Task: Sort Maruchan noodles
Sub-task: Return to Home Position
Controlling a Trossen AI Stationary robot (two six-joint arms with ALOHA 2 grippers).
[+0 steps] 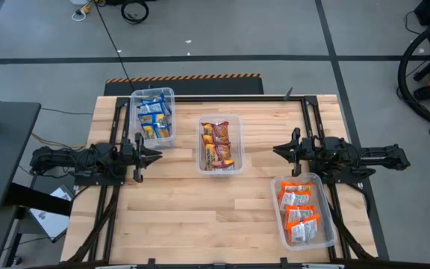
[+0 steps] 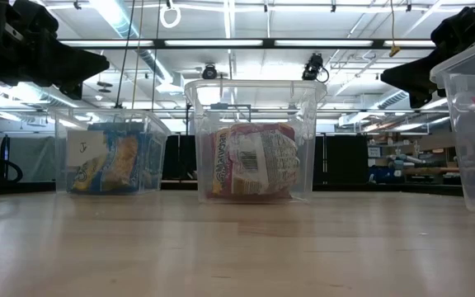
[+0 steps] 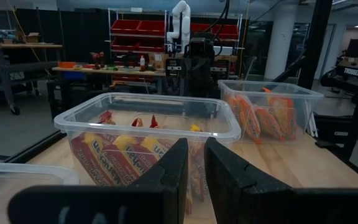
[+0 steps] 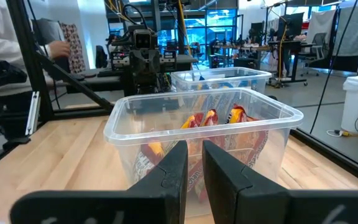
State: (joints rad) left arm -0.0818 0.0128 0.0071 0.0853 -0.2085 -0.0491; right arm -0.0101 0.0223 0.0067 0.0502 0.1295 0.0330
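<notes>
The Maruchan noodles lie in three clear bins. Blue-and-yellow packets (image 1: 154,119) fill the far left bin (image 1: 135,112). Dark red-and-yellow packets (image 1: 219,144) are in the middle bin (image 3: 148,118). Orange-and-white packets (image 1: 300,211) fill the near right bin (image 1: 327,224). My left gripper (image 1: 157,155) hovers level at the table's left, pointing at the middle bin, with a narrow gap and nothing between its fingers (image 3: 196,143). My right gripper (image 1: 277,151) mirrors it from the right, also narrowly open and holding nothing (image 4: 195,146).
Bare wooden tabletop (image 1: 200,217) stretches along the near side, left of the orange bin. Black frame rails (image 1: 308,119) run along both sides of the table. Beyond it is a workshop, with a person (image 4: 5,31) at the left in the right wrist view.
</notes>
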